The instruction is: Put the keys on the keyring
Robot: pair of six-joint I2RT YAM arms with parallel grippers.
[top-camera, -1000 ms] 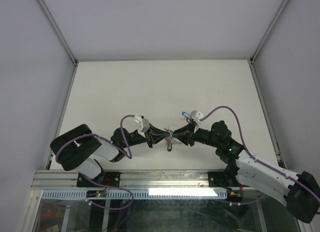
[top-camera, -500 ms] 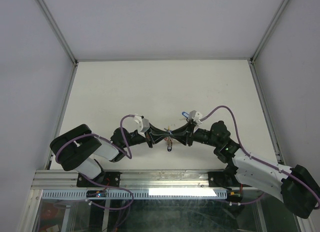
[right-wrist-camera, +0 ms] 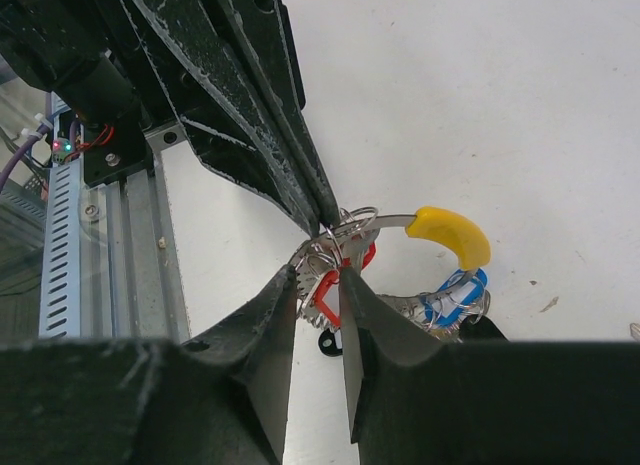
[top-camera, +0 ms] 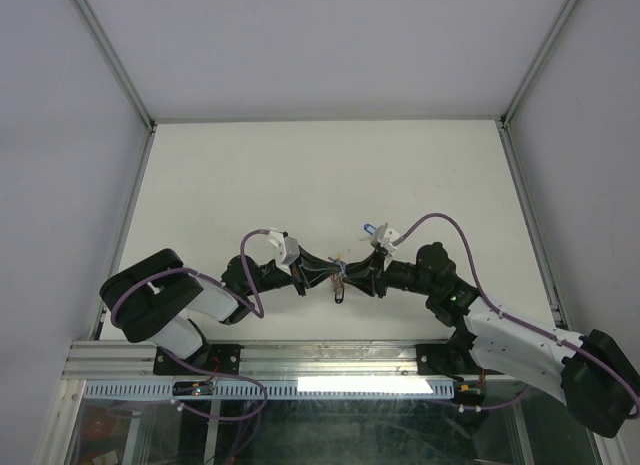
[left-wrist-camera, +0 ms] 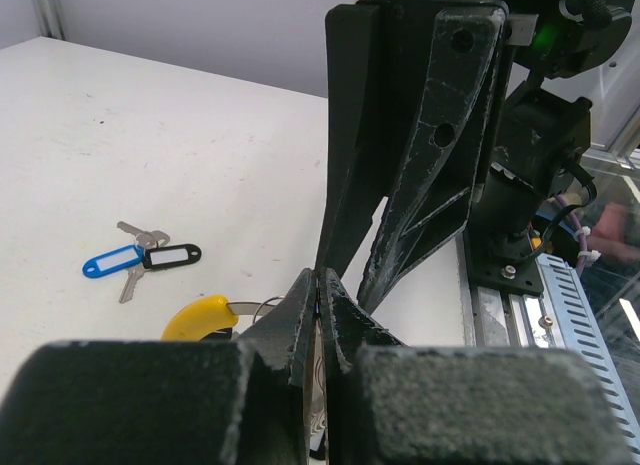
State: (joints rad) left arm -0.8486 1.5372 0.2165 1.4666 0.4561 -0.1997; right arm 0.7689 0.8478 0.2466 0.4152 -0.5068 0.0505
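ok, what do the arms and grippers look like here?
Left arm and right arm: black joints, white link shells, purple cable looped along each; green light on the right. Left gripper and right gripper: long black tapered fingers, scuffed, with round holes.
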